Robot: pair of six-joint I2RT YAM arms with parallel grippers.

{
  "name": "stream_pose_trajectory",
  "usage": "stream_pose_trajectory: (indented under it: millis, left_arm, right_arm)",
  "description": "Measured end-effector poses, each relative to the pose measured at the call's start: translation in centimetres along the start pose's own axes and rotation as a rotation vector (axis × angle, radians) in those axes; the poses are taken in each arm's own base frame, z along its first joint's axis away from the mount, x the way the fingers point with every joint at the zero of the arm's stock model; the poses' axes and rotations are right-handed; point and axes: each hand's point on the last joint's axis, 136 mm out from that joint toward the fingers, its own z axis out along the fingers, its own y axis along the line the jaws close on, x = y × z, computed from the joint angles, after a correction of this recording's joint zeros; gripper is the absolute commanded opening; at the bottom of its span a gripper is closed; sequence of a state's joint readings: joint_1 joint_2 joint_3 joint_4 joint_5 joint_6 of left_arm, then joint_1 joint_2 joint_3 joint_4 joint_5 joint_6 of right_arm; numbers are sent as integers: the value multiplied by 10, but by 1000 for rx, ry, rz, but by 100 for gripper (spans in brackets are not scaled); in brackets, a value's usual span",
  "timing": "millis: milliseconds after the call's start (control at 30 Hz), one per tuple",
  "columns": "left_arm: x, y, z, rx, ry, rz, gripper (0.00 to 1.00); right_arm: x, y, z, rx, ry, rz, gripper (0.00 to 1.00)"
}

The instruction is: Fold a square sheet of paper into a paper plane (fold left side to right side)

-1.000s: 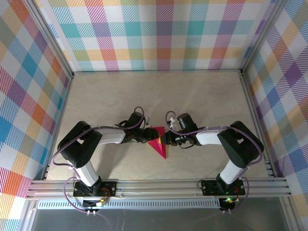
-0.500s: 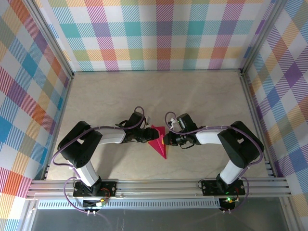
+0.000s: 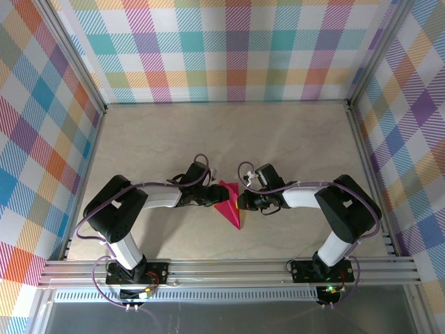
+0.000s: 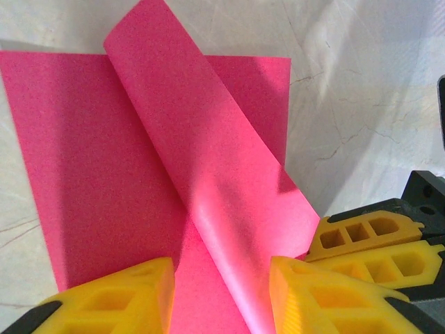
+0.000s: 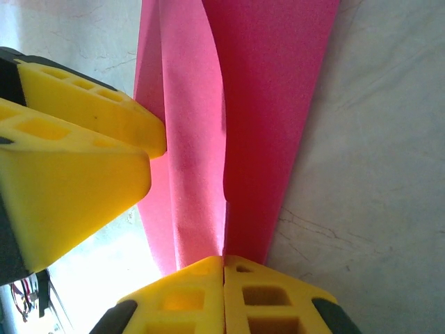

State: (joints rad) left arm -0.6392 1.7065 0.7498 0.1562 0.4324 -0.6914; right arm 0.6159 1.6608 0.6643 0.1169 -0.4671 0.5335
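The square sheet of paper (image 3: pixel 228 203) is magenta-pink and lies partly folded into a pointed shape on the table between both arms. In the left wrist view a flap (image 4: pixel 208 160) of the sheet (image 4: pixel 90 160) curls up and runs diagonally between my left gripper (image 4: pixel 221 268)'s yellow fingers, which stand apart over the paper. My left gripper (image 3: pixel 211 198) sits at the sheet's left edge. My right gripper (image 3: pixel 240 202) is at its right edge. In the right wrist view the right gripper (image 5: pixel 224 261) is shut, with the raised flap's edge (image 5: pixel 198 139) pinched between its pads.
The pale marble-like tabletop (image 3: pixel 229 139) is ringed by checkered walls and an aluminium frame (image 3: pixel 229 268) along the near edge. The two grippers nearly touch: the left fingers (image 5: pixel 83 139) show close by in the right wrist view, and the right fingers (image 4: pixel 368 243) in the left wrist view.
My right gripper has shut on the flap's edge. The flap now stands a little higher over the sheet. The left arm has held still.
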Motion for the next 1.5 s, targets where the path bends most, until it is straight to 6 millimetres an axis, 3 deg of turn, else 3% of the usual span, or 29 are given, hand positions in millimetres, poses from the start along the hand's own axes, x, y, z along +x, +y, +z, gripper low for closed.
stream_pose_trajectory:
  millis: [867,1133,1267,1500]
  left_arm:
    - [0,0,0,0,-1,1,42]
    - [-5,5,-12,-74,-20,35,43]
    - [-12,-4,-21,-71,-37,73,29]
    - [-14,-27,-22,4,-10,112,12]
  right_arm:
    - [1,-6,6,46,14,4,5]
    - [0,-5,7,64,14,-3,5]
    - [0,-5,7,71,17,-3,6]
    - [0,-5,7,81,21,-2,6]
